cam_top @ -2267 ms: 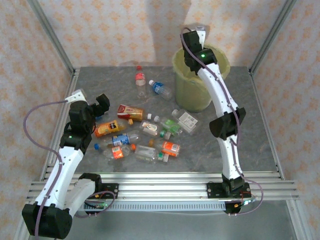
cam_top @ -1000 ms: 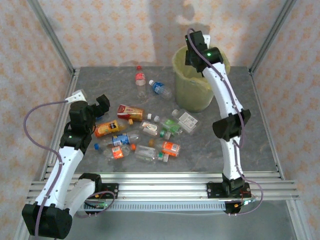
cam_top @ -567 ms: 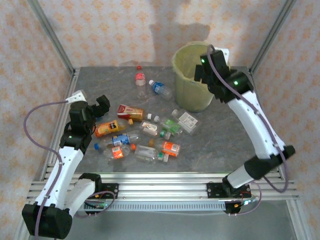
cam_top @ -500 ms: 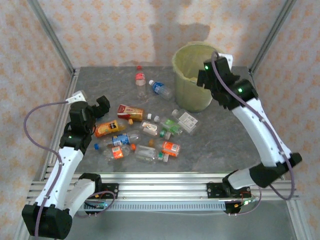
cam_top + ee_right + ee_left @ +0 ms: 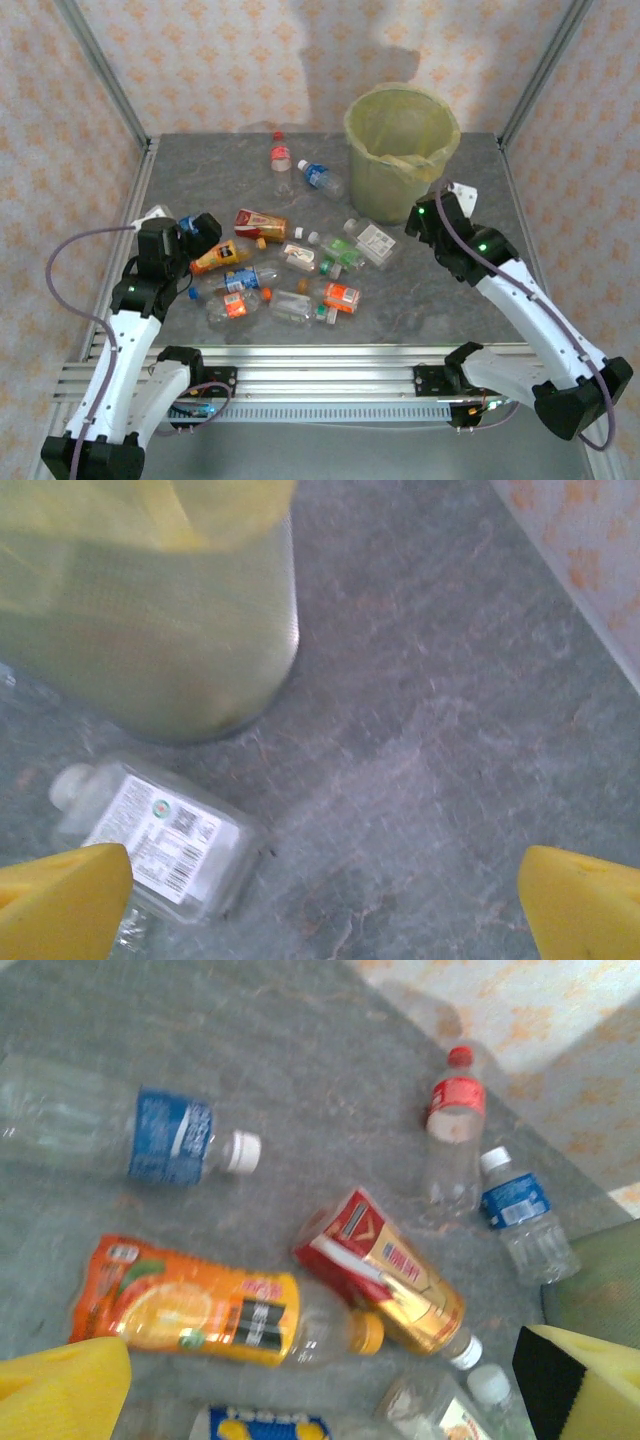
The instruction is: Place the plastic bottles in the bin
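Several plastic bottles (image 5: pixel 290 262) lie scattered on the grey table left of the yellow-green bin (image 5: pixel 400 150). My left gripper (image 5: pixel 200 228) hovers open and empty at the cluster's left edge. In its wrist view the left gripper (image 5: pixel 320 1395) has an orange-label bottle (image 5: pixel 190 1305) and a red-and-gold bottle (image 5: pixel 395 1280) lying just ahead of its yellow pads (image 5: pixel 60 1390). My right gripper (image 5: pixel 420 225) hangs open and empty just below and right of the bin. The right gripper (image 5: pixel 320 910) looks down on bare table, with a white-label bottle (image 5: pixel 165 840) to its left and the bin (image 5: pixel 150 630) beyond.
A red-label bottle (image 5: pixel 281 160) and a blue-label bottle (image 5: pixel 322 178) lie apart at the back, left of the bin. Metal frame posts (image 5: pixel 100 70) stand at the table's back corners, and aluminium rails (image 5: pixel 320 370) line the near edge. Bare table (image 5: pixel 470 180) lies right of the bin.
My right arm has drawn back from above the bin and swung out over the table at the bin's near right. My left gripper has dipped slightly toward the orange-label bottle.
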Robot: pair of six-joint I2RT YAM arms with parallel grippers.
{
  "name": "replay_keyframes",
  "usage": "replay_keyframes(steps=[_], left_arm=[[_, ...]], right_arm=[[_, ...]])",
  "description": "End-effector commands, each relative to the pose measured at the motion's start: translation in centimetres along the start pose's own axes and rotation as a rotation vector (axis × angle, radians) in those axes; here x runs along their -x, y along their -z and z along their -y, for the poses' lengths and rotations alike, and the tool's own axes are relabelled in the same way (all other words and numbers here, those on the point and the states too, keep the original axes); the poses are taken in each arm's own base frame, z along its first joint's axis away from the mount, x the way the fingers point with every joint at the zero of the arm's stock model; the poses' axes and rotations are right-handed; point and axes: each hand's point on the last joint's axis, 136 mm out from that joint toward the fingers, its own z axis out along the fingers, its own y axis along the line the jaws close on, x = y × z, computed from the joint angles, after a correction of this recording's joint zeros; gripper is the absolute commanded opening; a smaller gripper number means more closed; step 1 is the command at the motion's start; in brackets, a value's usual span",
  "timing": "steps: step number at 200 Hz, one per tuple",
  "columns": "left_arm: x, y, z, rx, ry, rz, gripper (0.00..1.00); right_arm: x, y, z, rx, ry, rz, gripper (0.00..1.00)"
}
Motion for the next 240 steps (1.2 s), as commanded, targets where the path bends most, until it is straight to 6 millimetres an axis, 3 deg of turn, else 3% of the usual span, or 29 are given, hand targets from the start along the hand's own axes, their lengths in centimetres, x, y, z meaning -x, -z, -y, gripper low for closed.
replay_keyframes(steps=[1,60,176,217,240], left_arm=[[-3.3,1.0,-2.6,0.082,0.064,-0.107,1.0],[-7.2,2.1,-6.0,0.186,0.109,-0.201,1.0],[-12.1,2.2,-5.4,0.288,-0.011,-0.329,1.0],[-14.3,1.3,-5.2,0.321,0.059,-0.369,0.97],[-14.8,2.0,-6.2,0.381,0.099,-0.373,0.97]], right_arm=[[-0.8,-0.7,0.0,0.0,-0.074,0.001,0.99],[-3.3,-2.7,0.1,-0.013,-0.104,-0.037,0.99],[-4.1,-3.3,1.4,-0.08,-0.104,-0.038,0.99],[-4.1,-3.2,1.9,-0.105,-0.104,-0.031,0.99],[-3.9,-3.1,2.0,-0.11,-0.097,-0.029,0.99]])
